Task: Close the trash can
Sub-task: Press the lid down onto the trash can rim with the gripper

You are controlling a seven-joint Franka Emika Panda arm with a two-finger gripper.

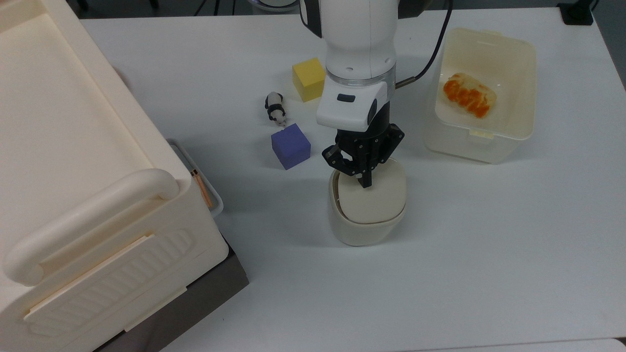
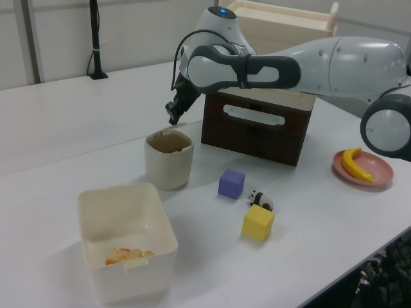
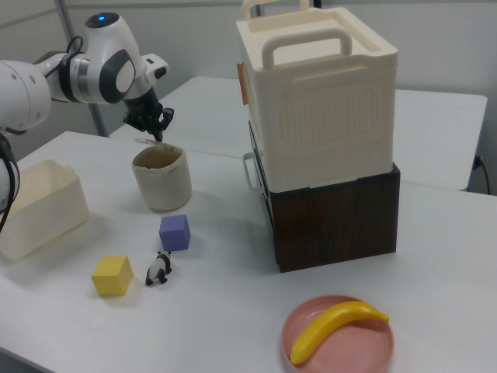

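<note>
Closing step, nearly done — lid [image 1: 370, 198] still tilted up on the trash can [image 1: 366, 227], mid-table beside purple cube [image 1: 290, 145]. Gripper [image 1: 363, 182] fingers together, tip on lid. Next I'd press straight down gently — seat it.

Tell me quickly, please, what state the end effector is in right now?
End effector: fingers together, shut, holding nothing; its tip is on the trash can lid, which is still tilted up.
</note>
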